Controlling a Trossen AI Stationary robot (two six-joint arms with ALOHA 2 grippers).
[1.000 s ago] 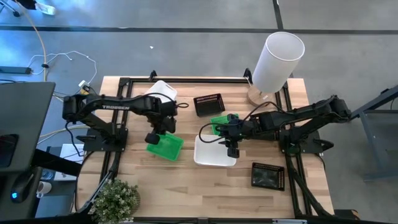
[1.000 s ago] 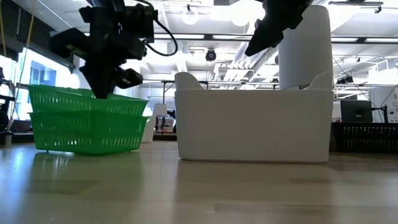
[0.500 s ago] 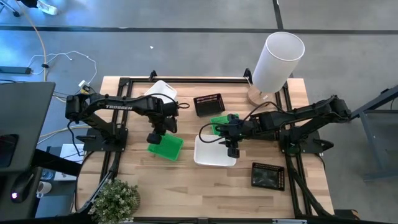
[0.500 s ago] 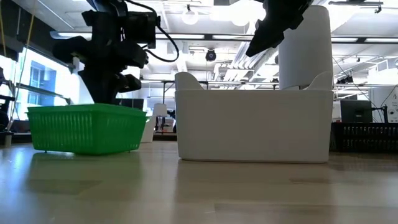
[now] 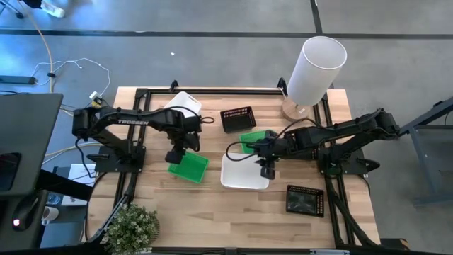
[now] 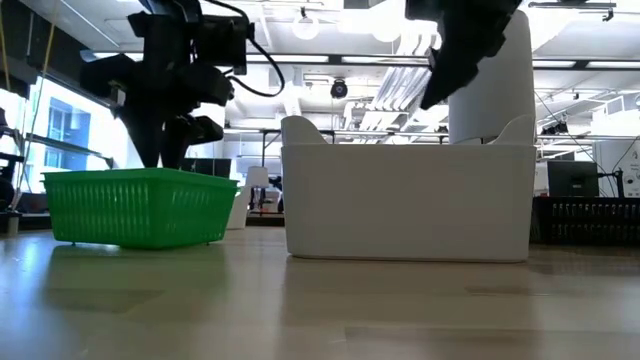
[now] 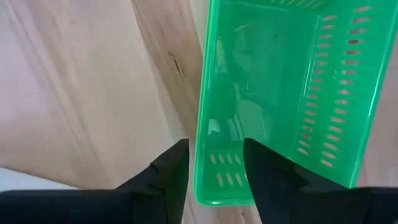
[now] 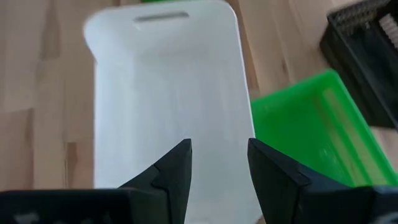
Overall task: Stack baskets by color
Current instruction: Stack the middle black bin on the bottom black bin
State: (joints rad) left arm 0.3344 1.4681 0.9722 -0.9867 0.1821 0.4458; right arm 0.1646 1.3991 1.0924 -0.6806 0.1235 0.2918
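Observation:
A green basket (image 5: pixel 190 168) (image 6: pixel 135 205) stands flat on the table at the left; in the low view it reads as one nested stack. My left gripper (image 5: pixel 173 157) (image 7: pixel 214 171) hangs open over its left end, one finger outside and one inside the far long wall, with a gap showing. Another green basket (image 5: pixel 255 137) stands near the middle. My right gripper (image 5: pixel 267 171) (image 8: pixel 217 168) is open above the white basket (image 5: pixel 243 173) (image 8: pixel 168 81) and holds nothing.
A second white basket (image 5: pixel 184 104) lies at the far left. Black baskets stand at the far middle (image 5: pixel 238 119) and the near right (image 5: pixel 306 199). A tall white cylinder (image 5: pixel 316 69) rises at the far right corner, and a plant (image 5: pixel 132 227) at the near left.
My left gripper has opened and let go. The upper green basket, held tilted above the lower one, has dropped into it and now sits level and nested. My right gripper has tipped a little above the white basket, staying open.

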